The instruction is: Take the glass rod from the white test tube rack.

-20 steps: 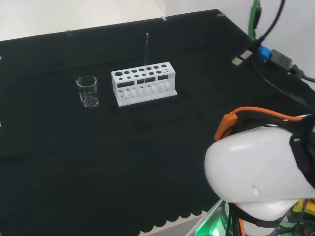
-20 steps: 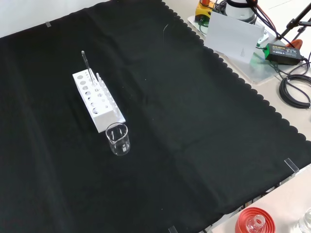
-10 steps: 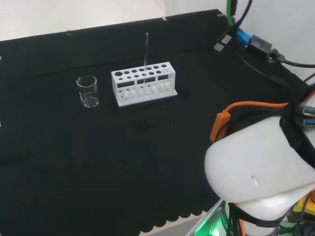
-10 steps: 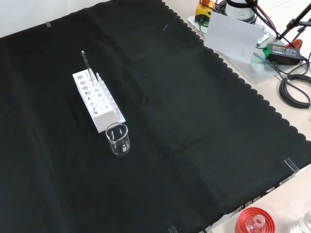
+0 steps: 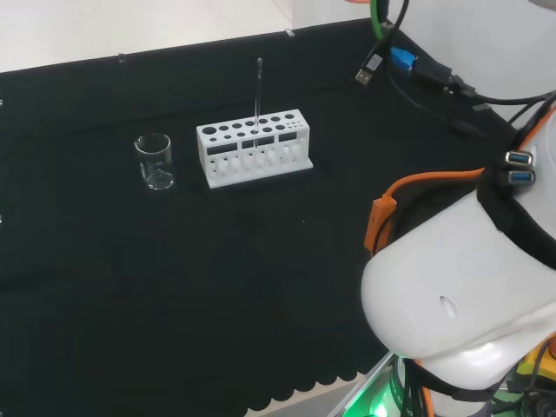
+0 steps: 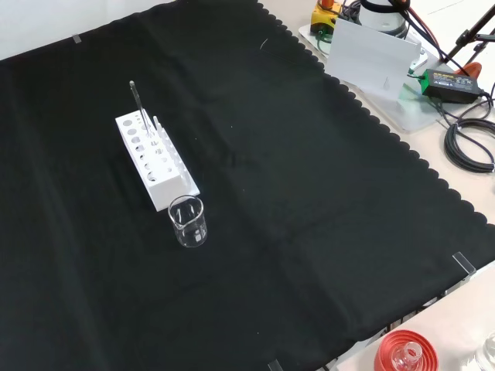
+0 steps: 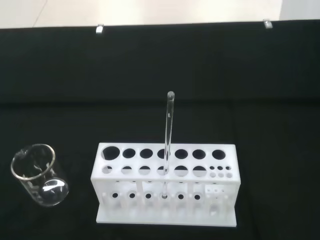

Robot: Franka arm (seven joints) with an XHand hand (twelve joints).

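Black cloth (image 6: 309, 193) covers our bench, and on it the white test tube rack (image 5: 253, 146) stands with a small glass beaker (image 5: 155, 162) just beside it. Our glass rod (image 7: 167, 142) rises upright from a middle hole, untouched. We judge ourselves at the approach; whether our hand is spread or curled, we cannot tell. Next we must descend, pinch the rod's upper end and lift straight up.

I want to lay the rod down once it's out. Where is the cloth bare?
In the front view, the black cloth lies bare to the right of the white test tube rack, up to its scalloped edge. It is crowded only where the beaker stands close to the rack's near end, the glass rod upright in a middle hole.
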